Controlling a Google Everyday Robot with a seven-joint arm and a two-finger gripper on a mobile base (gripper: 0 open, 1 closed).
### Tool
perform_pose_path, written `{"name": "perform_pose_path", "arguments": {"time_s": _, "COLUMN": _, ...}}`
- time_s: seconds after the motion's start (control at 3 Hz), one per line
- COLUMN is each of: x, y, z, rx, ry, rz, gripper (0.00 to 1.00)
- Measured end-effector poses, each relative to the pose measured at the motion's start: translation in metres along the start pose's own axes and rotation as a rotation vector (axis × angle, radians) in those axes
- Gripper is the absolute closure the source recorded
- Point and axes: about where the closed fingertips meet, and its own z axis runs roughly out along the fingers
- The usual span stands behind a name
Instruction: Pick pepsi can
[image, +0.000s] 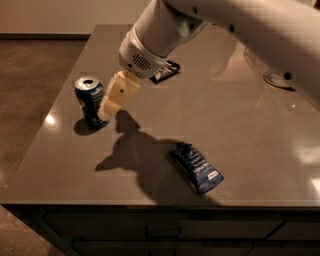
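One dark-blue cylindrical pepsi can with a silver top stands upright near the left edge of the grey tabletop. Just to its right, the single cream-coloured gripper hangs tilted, its tip close beside the can; it is wide open. Farther back lies one small black-and-white snack wrapper. Nearer and to the right lies one flat blue snack packet.
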Motion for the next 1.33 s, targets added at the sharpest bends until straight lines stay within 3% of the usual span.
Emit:
{"name": "perform_pose_path", "arguments": {"time_s": 0.67, "x": -0.015, "y": -0.022, "z": 0.048, "rx": -0.040, "ry": -0.019, "rz": 0.059, "gripper": 0.00}}
{"name": "perform_pose_path", "arguments": {"time_s": 1.33, "x": -0.039, "y": -0.010, "z": 0.070, "rx": -0.070, "ry": -0.035, "rz": 0.024, "gripper": 0.00}}
